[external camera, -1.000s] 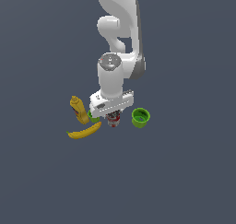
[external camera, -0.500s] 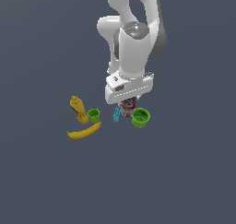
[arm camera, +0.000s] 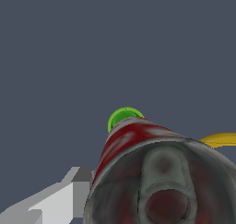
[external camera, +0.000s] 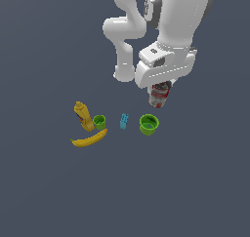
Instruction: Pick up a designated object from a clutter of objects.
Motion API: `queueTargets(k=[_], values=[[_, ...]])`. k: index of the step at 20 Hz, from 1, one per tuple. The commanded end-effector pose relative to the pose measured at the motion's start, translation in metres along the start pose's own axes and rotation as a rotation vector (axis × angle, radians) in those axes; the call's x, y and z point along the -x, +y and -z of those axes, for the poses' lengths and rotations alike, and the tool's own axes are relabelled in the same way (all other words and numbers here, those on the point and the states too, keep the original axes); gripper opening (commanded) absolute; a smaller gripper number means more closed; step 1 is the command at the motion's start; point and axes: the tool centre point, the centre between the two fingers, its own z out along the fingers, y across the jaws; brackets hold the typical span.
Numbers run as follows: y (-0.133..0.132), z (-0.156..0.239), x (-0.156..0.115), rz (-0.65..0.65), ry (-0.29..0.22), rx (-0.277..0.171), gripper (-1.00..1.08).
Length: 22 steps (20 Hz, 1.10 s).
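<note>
- In the wrist view we see the red-and-white can [arm camera: 152, 172] closest to the camera, its dark grey end face filling the foreground; a pale grey finger [arm camera: 50, 200] lies against its side at about 8 o'clock.
- We read the gripper [external camera: 161, 87] as pinching the can [external camera: 159, 95]: in the exterior view the can hangs directly beneath the white hand, at 6 o'clock from it, clear of the floor.
- Beyond the can in the wrist view, a green cup rim [arm camera: 123, 117] peeks out at 12 o'clock, and a yellow sliver [arm camera: 220, 139] shows at 2 o'clock; we cannot tell which yellow item it is.
- In the exterior view, the larger green cup [external camera: 148, 124] sits on the floor at about 7 o'clock from the held can, apart from it.
- At 9 o'clock from that cup: light-blue piece [external camera: 124, 120], then small green cup [external camera: 99, 122], with mustard bottle [external camera: 83, 115] just beside it.
- Banana [external camera: 90, 139] lies at 6 o'clock from the bottle.
</note>
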Motion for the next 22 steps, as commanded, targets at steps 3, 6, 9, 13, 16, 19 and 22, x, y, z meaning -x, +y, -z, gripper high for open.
queueTargets(k=[3,6,9,13,16,19,22], values=[[-0.036,0.046,-0.012,0.0,0.003,0.0,-1.0],[-0.056,0.073,-0.019,0.0,0.003,-0.001,-1.0],[-0.073,0.094,-0.026,0.0,0.003,-0.002,-1.0],[-0.09,0.116,-0.033,-0.001,0.004,-0.003,-1.0],[-0.099,0.128,-0.037,-0.001,0.004,-0.003,-1.0],[-0.105,0.135,-0.04,-0.001,0.004,-0.003,-1.0],[-0.108,0.139,-0.042,-0.001,0.004,-0.003,-1.0]])
